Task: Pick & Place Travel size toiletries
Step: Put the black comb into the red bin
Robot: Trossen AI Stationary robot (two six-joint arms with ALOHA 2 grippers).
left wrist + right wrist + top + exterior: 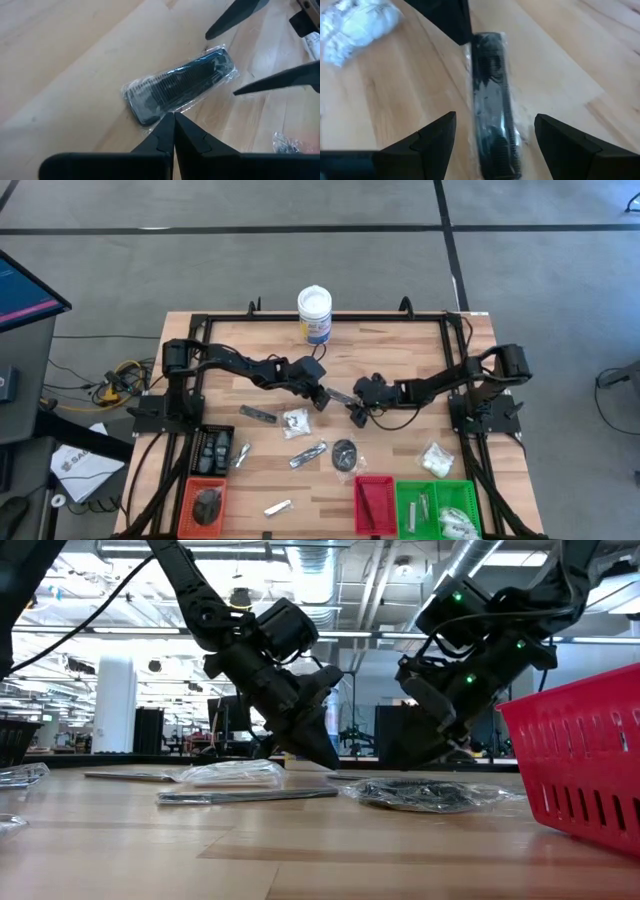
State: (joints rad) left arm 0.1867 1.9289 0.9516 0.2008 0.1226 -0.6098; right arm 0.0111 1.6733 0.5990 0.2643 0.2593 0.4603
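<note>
A black comb in a clear wrapper (340,397) lies flat on the wooden table between my two grippers; it also shows in the left wrist view (180,85) and the right wrist view (492,100). My left gripper (174,116) is shut, its tips down at the wrapper's edge by one end of the comb (322,398). My right gripper (495,116) is open and low over the other end (357,416), with one finger on either side of the comb and neither touching it. My left gripper slants down from the table's left, its shut fingertips (167,125) at the wrapper's edge (155,119) beside one end of the comb. I cannot tell whether they touch the wrapper. The comb lies flat on the table.
A white tub with a blue label (314,313) stands at the far edge. Orange (205,502), red (374,502) and green (440,508) trays line the near edge. Loose items lie about: a packet with white contents (296,423), a dark disc (344,454), a silvery sachet (307,454), a white packet (435,461).
</note>
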